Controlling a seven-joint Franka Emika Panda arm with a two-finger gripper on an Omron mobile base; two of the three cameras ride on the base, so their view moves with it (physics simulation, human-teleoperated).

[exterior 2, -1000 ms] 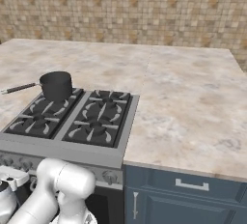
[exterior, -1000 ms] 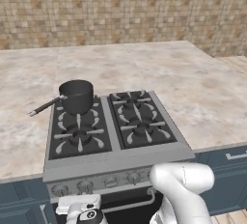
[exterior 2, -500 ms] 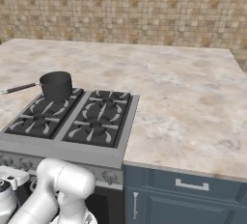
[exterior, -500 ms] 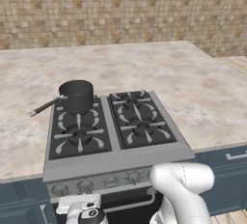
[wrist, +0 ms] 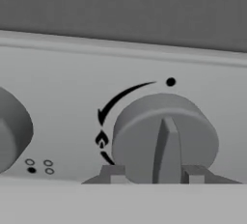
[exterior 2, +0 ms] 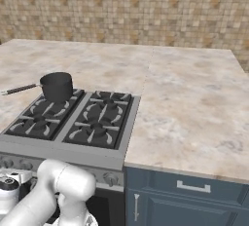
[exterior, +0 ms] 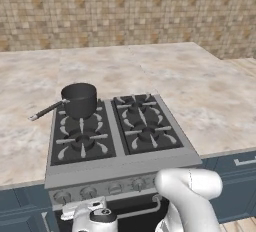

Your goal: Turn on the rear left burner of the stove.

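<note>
A marble-patterned counter (exterior: 200, 96) surrounds the stove (exterior: 120, 168); the rear left burner (exterior: 77, 113) lies beneath a dark saucepan (exterior: 79, 100). At the front panel, the gripper (wrist: 155, 177) is open around 1 knob's ridge, 1 fingertip (wrist: 112, 174) on each side.

No readable words, brands or numbers. Signs only, on the stove's front panel (wrist: 58, 73) in the hand view: around the knob (wrist: 164, 138) between the finger tips (wrist: 112, 174), a black dot above, a curved arrow sweeping down its left side, a small flame symbol below the arrow. Farther left, four tiny circles, one filled black.
</note>
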